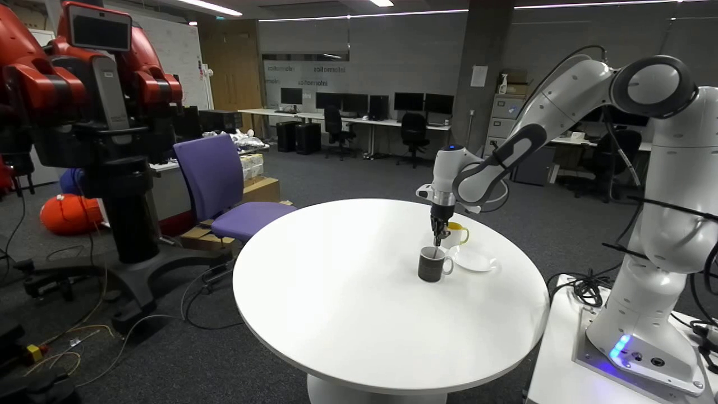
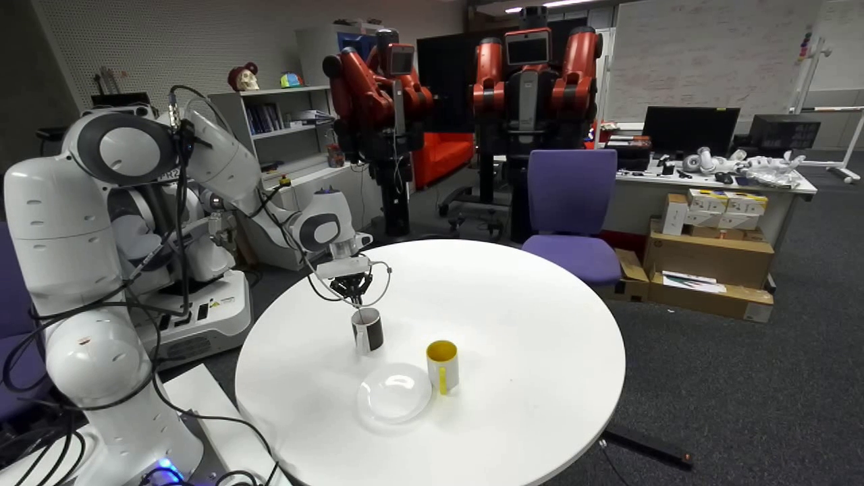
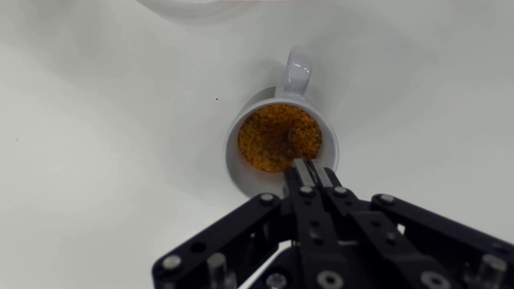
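"Wrist view and both exterior views side by side: what do we have on the table [image 2: 533, 351]?"

"In an exterior view we see the plate [image 2: 398, 410] toward the table's eight o'clock, a yellow-lined mug [image 2: 442, 368] just beside it at the plate's two o'clock, and the dark mug [image 2: 375, 333] upright at the plate's eleven o'clock."

"And the tool [image 3: 312, 172]?"

"Seen from the wrist, it reaches in from six o'clock, its fingertips together on a slim utensil [image 1: 436, 251], perhaps a spoon, over the four o'clock side of the dark mug's opening."

"How far along would we call it?"

"Partway, we judge. Done: the dark mug already holds speckled brown liquid [image 3: 265, 132], and the utensil's lower end is inside it. Left: the utensil is neither out of the dark mug nor let go. How much stirring that amounts to, if any, we cannot tell from one moment."
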`<state>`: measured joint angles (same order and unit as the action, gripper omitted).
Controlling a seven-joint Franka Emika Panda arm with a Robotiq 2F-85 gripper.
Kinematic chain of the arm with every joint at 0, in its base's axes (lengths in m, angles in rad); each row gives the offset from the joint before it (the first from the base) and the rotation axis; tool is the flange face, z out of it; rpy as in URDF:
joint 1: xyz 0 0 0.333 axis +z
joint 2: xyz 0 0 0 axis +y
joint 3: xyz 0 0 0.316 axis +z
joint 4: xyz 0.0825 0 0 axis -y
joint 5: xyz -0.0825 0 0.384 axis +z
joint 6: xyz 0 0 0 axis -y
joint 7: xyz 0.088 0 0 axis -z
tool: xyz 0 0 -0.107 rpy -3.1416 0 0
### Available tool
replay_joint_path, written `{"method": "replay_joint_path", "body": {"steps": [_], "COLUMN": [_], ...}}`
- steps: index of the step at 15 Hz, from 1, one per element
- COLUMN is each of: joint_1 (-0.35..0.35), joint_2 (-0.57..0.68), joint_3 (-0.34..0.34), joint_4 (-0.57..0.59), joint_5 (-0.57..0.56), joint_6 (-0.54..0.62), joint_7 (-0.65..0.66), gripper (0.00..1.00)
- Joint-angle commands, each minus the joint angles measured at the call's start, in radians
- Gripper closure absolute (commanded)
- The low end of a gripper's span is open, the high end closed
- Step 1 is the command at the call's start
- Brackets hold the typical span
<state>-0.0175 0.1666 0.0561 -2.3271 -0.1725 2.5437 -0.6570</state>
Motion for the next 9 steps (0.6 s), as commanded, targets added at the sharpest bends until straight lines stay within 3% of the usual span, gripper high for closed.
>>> {"method": "replay_joint_path", "body": {"steps": [1, 4, 9], "joint_1": [-0.010, -0.016, -0.016], "joint_2": [-0.052, -0.064, -0.089], "joint_3": [-0.016, -0.029, -0.016], "joint_4": [-0.029, -0.043, -0.065], "joint_5": [-0.029, -0.048, 0.019], "joint_6": [-0.018, -0.018, -0.037], "joint_7": [-0.011, -0.007, -0.035], "gripper": [0.99, 0.99, 0.99]}}
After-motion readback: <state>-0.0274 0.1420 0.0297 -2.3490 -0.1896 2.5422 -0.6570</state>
